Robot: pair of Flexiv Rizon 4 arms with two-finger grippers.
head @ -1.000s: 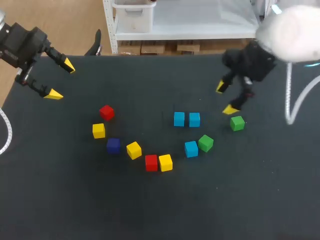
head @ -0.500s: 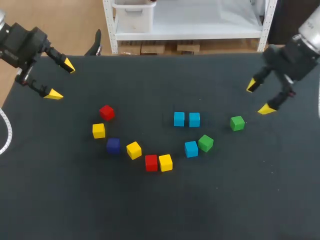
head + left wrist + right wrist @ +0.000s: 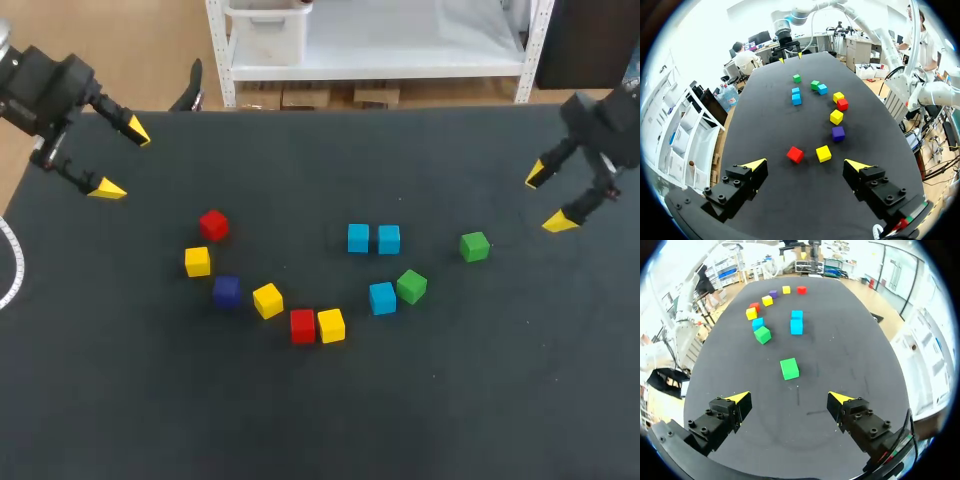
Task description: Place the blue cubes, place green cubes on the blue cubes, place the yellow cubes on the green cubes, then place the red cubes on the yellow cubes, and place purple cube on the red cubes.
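Loose cubes lie on the black table [image 3: 320,400]. Two blue cubes [image 3: 373,239] sit side by side at the middle, a third blue cube [image 3: 382,298] touches a green cube [image 3: 411,286], and another green cube [image 3: 475,246] lies alone to the right. Yellow cubes [image 3: 267,300], [image 3: 198,261], [image 3: 331,325], red cubes [image 3: 213,225], [image 3: 303,325] and a purple cube [image 3: 227,291] curve across the left. My left gripper [image 3: 118,158] hangs open over the far left corner. My right gripper [image 3: 550,198] hangs open right of the lone green cube [image 3: 789,368]; its fingers [image 3: 737,400] hold nothing. The red cube [image 3: 795,154] lies ahead of the left gripper [image 3: 805,164].
A dark curved object [image 3: 190,90] rests at the table's far edge on the left. A white cable [image 3: 10,265] loops at the left edge.
My right arm has pulled back to the right and away from the lone green cube, its gripper staying open. The left arm and all cubes have not moved.
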